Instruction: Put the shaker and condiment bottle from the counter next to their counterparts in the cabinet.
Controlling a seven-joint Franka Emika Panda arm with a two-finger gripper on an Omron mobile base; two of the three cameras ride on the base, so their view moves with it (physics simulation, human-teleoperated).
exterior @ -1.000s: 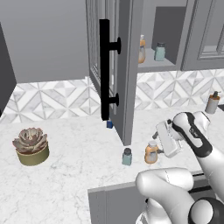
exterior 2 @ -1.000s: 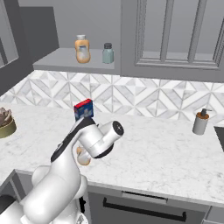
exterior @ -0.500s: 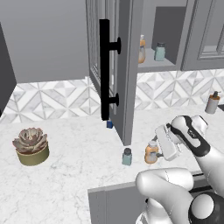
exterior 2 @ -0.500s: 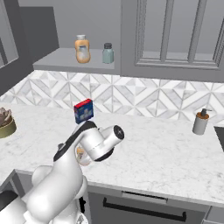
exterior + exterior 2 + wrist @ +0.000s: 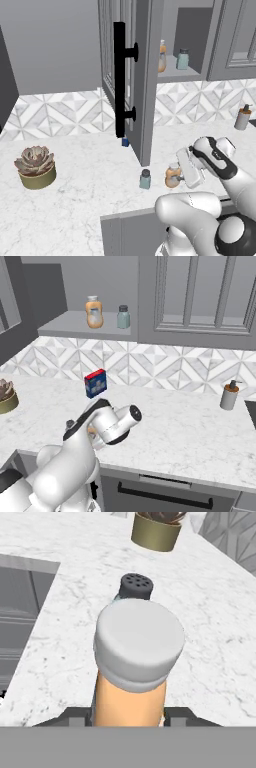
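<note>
From my seat the white marble counter spans the left base view, with the grey cabinet open at about 12 o'clock and its counterparts, the slim orange bottle and the teal shaker, on the inner shelf. My gripper sits low near the counter's front edge, at 4 o'clock from the door's foot. The condiment bottle stands upright right against it, and the shaker stands at the bottle's 9 o'clock, near but apart. A potted succulent sits well off to the left.

In the hand view the bottle's pale cap looms large with the orange body below it running down between the dark finger mounts; the tips themselves are hidden, so I cannot tell whether the fingers have closed on it or only flank it.

I judge the bottle rigid, light and smooth-sided, so slippery. I'd grip the straight body below the cap, not the rounded cap. It looks stable, not top-heavy.
</note>
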